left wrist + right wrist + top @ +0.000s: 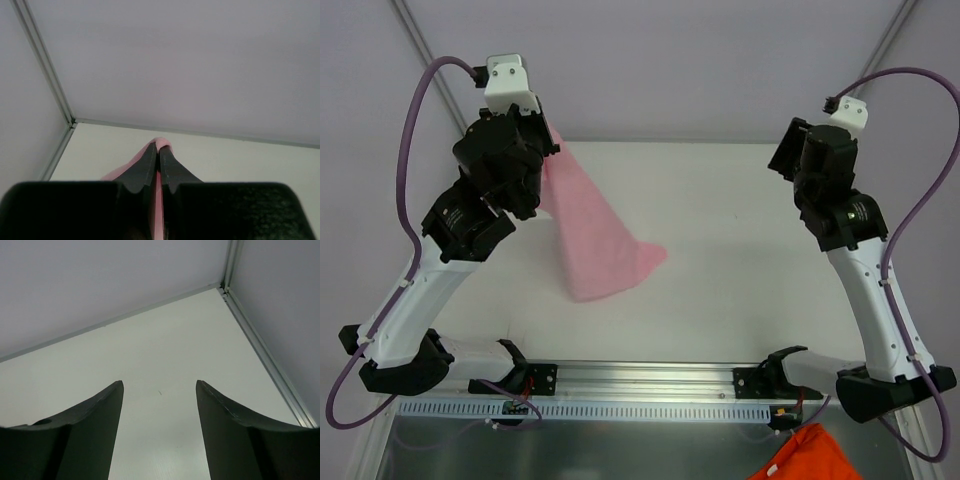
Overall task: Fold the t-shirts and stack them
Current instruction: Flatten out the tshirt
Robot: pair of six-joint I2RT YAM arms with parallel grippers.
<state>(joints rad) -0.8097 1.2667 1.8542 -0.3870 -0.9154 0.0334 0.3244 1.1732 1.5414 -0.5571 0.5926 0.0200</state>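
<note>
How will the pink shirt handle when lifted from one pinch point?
Probably very floppy: the pink shirt hangs from the left gripper in a limp drape, its lower end apparently on the table. Likely light, since a small pinch holds it. It may swing or drag if moved.

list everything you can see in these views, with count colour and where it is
pink t-shirt: one, light pink, hanging from the left gripper, lower end seems to rest on the table left of centre
orange cloth: one, orange, below the table's near edge at the right, partly cut off
table: one, white, under both arms
rail: one, silver, along the near edge
cables: two, purple, one looping off each arm
left arm: one, white and black, near left, raised
right arm: one, white and black, near right, raised
left gripper: one, black, shut on the pink t-shirt
right gripper: one, black, open, nothing between its fingers
</note>
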